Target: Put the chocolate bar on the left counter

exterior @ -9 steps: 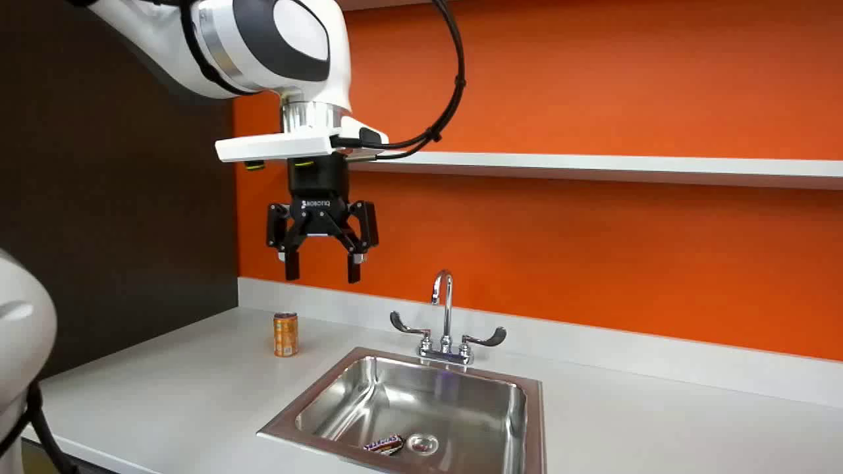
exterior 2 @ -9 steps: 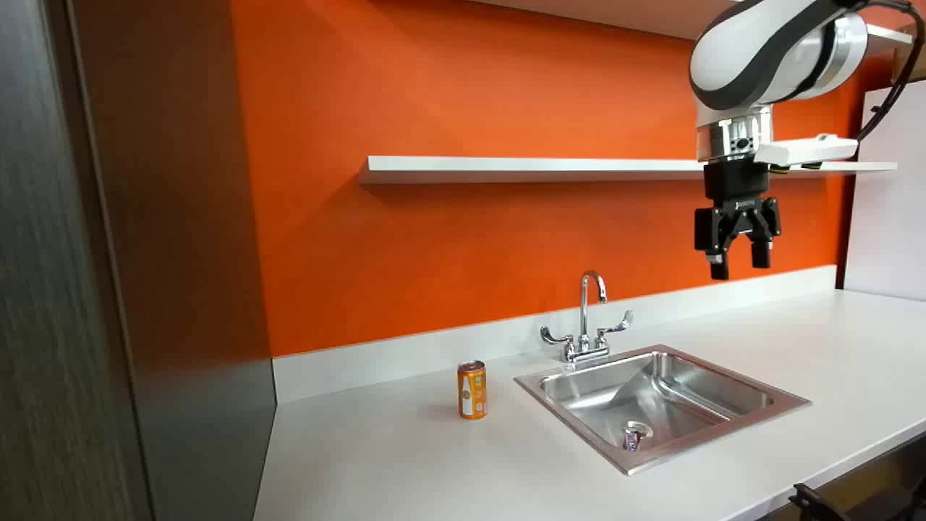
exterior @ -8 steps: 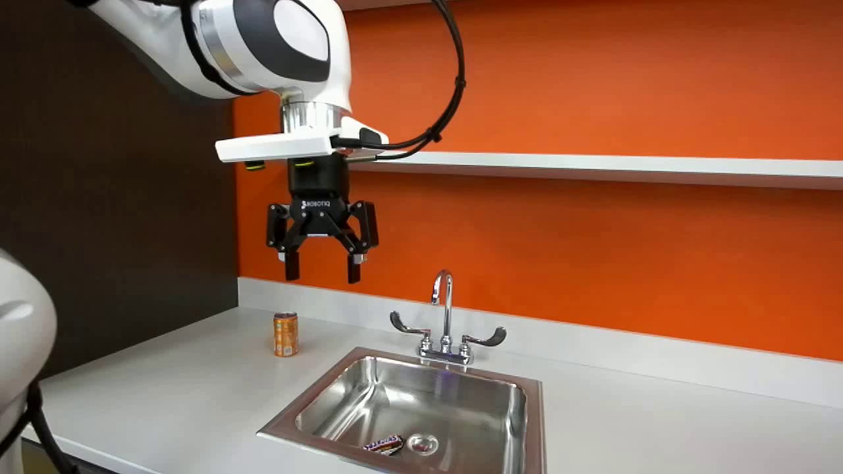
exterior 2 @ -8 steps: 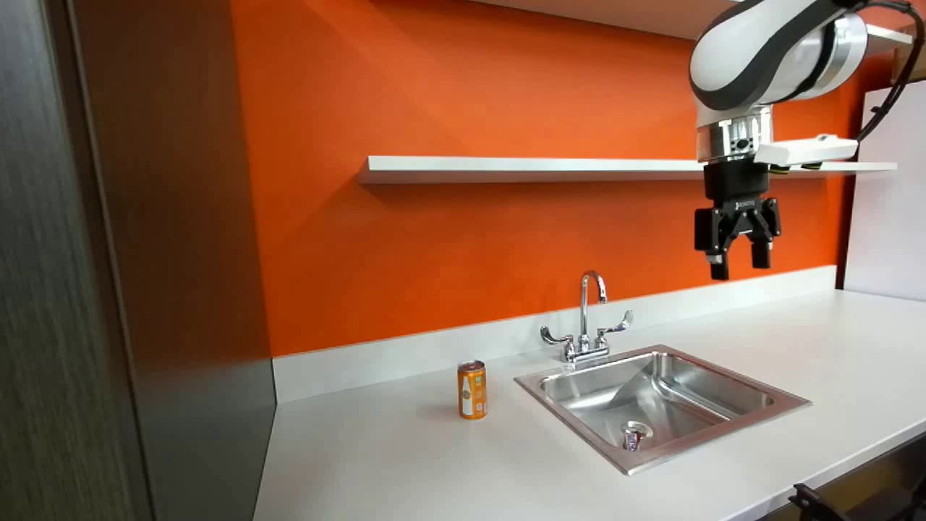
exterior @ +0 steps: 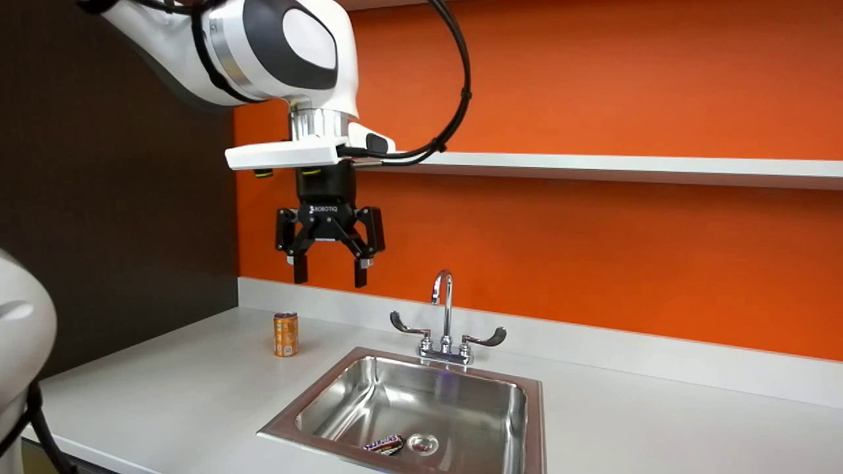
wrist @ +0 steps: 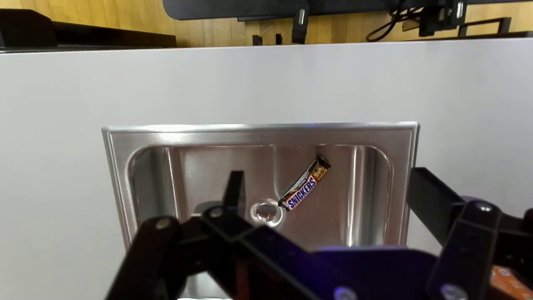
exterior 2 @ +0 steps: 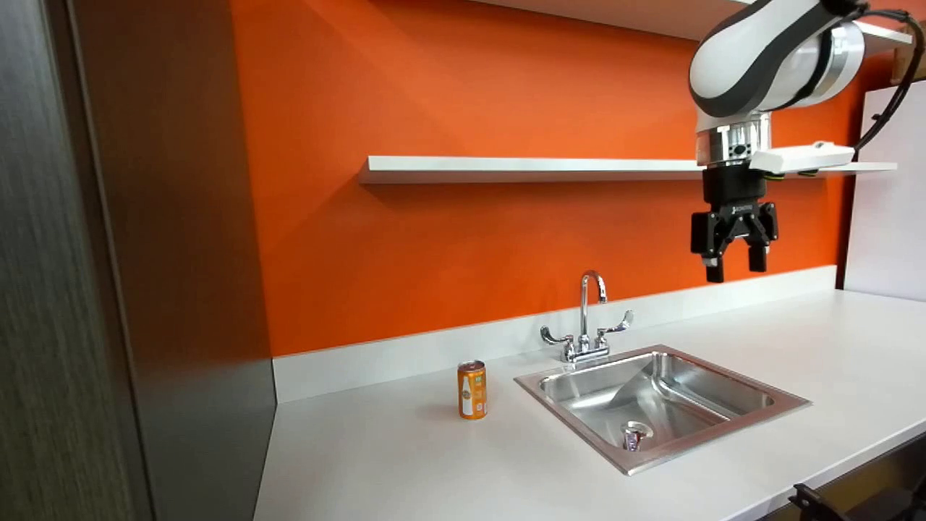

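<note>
The chocolate bar, a Snickers in a dark brown wrapper, lies in the sink basin beside the drain. It shows in both exterior views (exterior: 385,445) (exterior 2: 632,439) and lies slanted in the wrist view (wrist: 305,184), one end touching the drain's rim. My gripper is open and empty, high above the counter and sink, pointing down, in both exterior views (exterior: 330,275) (exterior 2: 736,266). In the wrist view its spread fingers (wrist: 327,179) stand either side of the bar, far above it. The left counter (exterior: 178,385) is pale grey-white and also shows in an exterior view (exterior 2: 362,452).
An orange can (exterior: 286,334) (exterior 2: 472,391) stands upright on the left counter. The steel sink (exterior: 537,421) has a raised rim. A faucet with two handles (exterior: 447,329) rises behind it. A white shelf (exterior: 593,162) runs along the orange wall. A dark panel (exterior 2: 181,289) bounds the left side.
My gripper has moved slightly down, a little to the right in one exterior view and slightly left in the other. It stays open. The bar and the can have not moved.
</note>
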